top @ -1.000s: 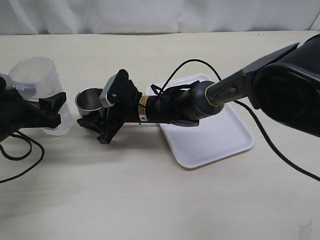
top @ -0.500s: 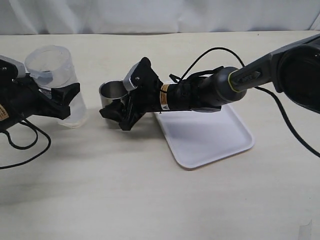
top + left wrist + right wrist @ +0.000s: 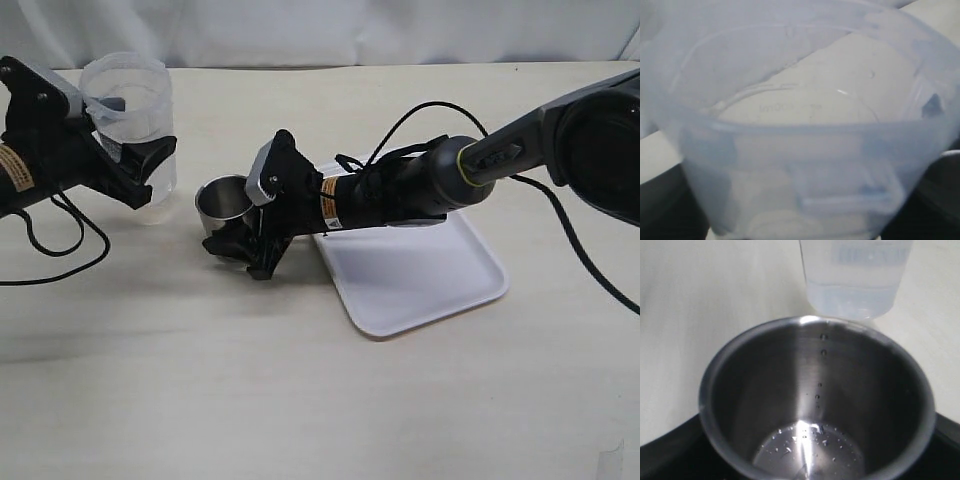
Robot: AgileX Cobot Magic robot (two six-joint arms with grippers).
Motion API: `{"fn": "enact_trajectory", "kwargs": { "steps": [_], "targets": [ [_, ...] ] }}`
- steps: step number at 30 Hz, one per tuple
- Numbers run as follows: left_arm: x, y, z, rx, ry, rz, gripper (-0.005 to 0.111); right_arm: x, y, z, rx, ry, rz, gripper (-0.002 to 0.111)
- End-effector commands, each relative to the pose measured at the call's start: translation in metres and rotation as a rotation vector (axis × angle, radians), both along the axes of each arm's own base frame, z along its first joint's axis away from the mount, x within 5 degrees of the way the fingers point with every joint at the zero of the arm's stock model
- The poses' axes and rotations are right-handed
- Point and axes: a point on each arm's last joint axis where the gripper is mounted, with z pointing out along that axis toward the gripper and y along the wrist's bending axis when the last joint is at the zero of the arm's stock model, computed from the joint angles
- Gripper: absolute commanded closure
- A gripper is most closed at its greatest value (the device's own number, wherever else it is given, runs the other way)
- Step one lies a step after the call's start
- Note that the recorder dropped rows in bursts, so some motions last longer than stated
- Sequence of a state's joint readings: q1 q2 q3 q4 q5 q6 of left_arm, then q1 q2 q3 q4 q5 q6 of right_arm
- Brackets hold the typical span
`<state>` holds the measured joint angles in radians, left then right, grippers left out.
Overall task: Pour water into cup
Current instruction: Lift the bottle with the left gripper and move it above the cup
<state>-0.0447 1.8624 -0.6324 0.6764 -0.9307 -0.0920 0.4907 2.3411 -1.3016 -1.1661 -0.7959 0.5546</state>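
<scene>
A pale bench (image 3: 300, 400) is seen across the whole exterior view, backed by a white cloth. The right arm (image 3: 440, 180) is stretched low across it from the right edge towards the left, passing over a white tray (image 3: 430, 275) that is laid flat on the bench right of centre. A black cable (image 3: 400, 125) is looped above this arm. The left arm (image 3: 40, 165) is seen at the left edge.

The tall clear container (image 3: 130, 100) is pinched by the left jaws, one dark finger being laid across its side. It is held upright and open at the top, at the upper left of the exterior view. Whether its base is touching the bench cannot be told. A blurred blue-and-white label (image 3: 870, 252) is shown on it in the right wrist view.

The cup (image 3: 222, 200) is clasped by the right jaws, whose black fingers are pressed against its sides. It is placed upright between the container and the tray, near the tray's left corner and apart from the container.

The bench (image 3: 855, 297) is seen through the bottom of the container. Only scattered droplets (image 3: 807, 442) are found on the floor and inner wall of the cup.
</scene>
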Motion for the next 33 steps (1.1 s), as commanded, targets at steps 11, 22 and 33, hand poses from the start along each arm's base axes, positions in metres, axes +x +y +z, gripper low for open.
{"fn": "enact_trajectory", "kwargs": {
  "steps": [11,22,33],
  "targets": [
    [0.002,-0.004,0.013,0.077,-0.202,-0.074,0.107,0.002,-0.006,0.017,0.124,-0.039,0.059,0.104],
    [0.003,-0.005,0.017,0.14,-0.295,-0.102,0.107,0.002,-0.006,0.017,0.118,-0.034,0.068,0.104],
    [0.011,-0.008,0.021,0.171,-0.29,-0.132,0.107,0.001,-0.006,0.016,0.113,-0.036,0.075,0.104]
  ]
}}
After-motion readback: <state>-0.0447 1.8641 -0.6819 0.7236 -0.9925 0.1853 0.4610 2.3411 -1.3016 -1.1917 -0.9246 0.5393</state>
